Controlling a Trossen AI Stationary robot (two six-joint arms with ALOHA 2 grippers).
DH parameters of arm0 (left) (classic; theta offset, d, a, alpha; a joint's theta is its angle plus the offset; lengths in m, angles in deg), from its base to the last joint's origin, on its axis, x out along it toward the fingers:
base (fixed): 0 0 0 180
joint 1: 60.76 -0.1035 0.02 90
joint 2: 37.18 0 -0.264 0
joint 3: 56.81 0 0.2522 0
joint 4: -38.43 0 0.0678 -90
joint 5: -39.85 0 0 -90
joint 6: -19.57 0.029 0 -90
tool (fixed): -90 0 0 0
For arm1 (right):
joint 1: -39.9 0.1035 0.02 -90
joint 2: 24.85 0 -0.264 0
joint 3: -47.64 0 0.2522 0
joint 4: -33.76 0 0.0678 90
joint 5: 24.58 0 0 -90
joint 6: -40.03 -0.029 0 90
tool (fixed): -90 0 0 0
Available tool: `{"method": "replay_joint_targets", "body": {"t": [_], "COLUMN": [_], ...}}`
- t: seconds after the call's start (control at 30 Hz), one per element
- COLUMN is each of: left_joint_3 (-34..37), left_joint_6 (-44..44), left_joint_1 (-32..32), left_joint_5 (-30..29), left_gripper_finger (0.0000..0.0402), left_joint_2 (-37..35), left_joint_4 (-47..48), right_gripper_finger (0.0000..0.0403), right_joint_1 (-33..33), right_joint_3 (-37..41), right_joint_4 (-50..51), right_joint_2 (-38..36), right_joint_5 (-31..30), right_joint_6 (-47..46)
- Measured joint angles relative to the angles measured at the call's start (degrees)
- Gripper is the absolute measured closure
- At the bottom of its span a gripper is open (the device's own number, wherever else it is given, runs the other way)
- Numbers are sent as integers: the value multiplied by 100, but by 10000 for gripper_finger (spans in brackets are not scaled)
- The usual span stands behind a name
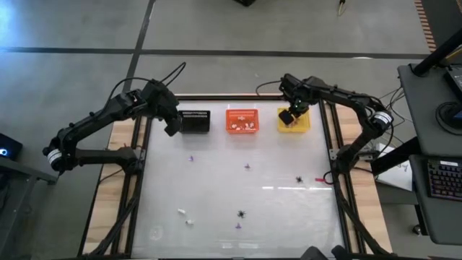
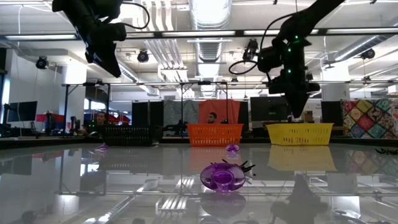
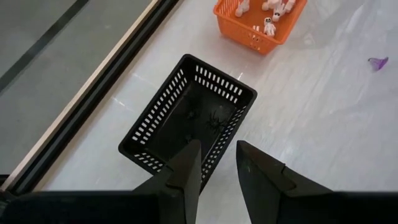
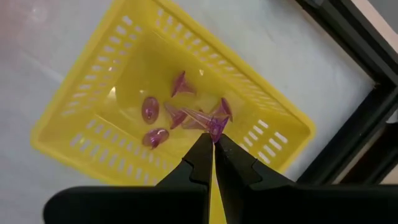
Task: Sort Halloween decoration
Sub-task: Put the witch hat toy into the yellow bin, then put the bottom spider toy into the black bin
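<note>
High view puts the right end effector (image 1: 288, 115) over the yellow basket (image 1: 304, 127) at the bench's (image 1: 216, 180) far edge. From the right wrist view, its fingers (image 4: 200, 163) are pinched together on a small purple piece (image 4: 217, 127) above other purple pieces (image 4: 152, 111) lying in that basket. The left end effector (image 1: 173, 126) hangs just beside the black basket (image 1: 195, 121), its fingers (image 3: 187, 167) a narrow gap apart and empty; black spider shapes (image 3: 217, 120) lie inside. White figures (image 3: 268, 26) sit in the orange basket (image 1: 242, 120) between the two. More decorations are scattered on the bench: a black spider (image 1: 241, 214), white bits (image 1: 185, 216), a purple ring (image 2: 224, 177).
</note>
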State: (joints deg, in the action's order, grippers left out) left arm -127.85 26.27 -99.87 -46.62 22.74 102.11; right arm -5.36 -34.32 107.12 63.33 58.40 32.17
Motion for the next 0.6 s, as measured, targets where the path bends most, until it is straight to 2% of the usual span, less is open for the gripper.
{"method": "replay_joint_targets", "body": {"t": [0.2, 0.6], "left_joint_3": [0, 0], "left_joint_6": [0, 0], "left_joint_1": [0, 0], "left_joint_5": [0, 0], "left_gripper_finger": [316, 316], "left_joint_2": [0, 0], "left_joint_4": [1, -1], "right_gripper_finger": [385, 311], "right_joint_1": [4, 11], "right_joint_3": [148, 210], "right_joint_4": [-305, -395], "right_joint_2": [0, -12], "right_joint_5": [-3, 0], "right_joint_6": [45, -116]}}
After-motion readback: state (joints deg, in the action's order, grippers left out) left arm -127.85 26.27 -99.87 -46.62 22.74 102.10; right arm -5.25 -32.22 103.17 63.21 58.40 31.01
